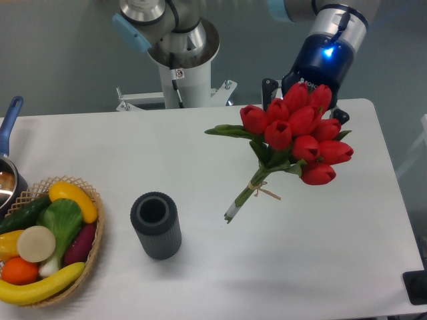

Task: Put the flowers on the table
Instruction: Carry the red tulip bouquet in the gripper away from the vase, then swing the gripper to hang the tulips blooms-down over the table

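Fruit basket [93, 250] and ribbed grey vase [156, 225] beside flowers [293, 137]

The arm [167, 27] has silver-grey joints with pale blue caps on a white pedestal carrying a small label. Its wrist [325, 57] is glossy dark blue with a lit blue spot, possibly an indicator.

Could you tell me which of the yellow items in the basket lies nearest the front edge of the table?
The banana, curved along the basket's front rim. The other yellow pieces sit further back.
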`<state>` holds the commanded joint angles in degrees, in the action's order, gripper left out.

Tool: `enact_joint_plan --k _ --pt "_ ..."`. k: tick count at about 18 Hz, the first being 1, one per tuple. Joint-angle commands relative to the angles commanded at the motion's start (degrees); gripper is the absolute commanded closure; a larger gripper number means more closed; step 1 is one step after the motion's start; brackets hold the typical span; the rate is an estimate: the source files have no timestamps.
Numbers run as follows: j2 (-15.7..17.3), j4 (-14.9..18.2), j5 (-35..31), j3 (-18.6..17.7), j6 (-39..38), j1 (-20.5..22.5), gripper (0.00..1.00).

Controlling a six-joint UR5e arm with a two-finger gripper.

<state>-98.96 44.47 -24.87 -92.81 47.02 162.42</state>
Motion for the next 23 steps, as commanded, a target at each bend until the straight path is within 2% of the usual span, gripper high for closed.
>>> enact_joint_plan --k 2,11,18,23 --pt "0.2 -0.1 -0.1 -1.2 0.2 0.3 0.66" --pt "1.1 0.2 -1.1 -0.8 1.5 3.2 0.66" --pt "1.9 0.3 -12.9 -2.3 5.1 3.0 0.66" --pt "2.6 0.4 -23.2 -5.7 12.8 2.5 0.66"
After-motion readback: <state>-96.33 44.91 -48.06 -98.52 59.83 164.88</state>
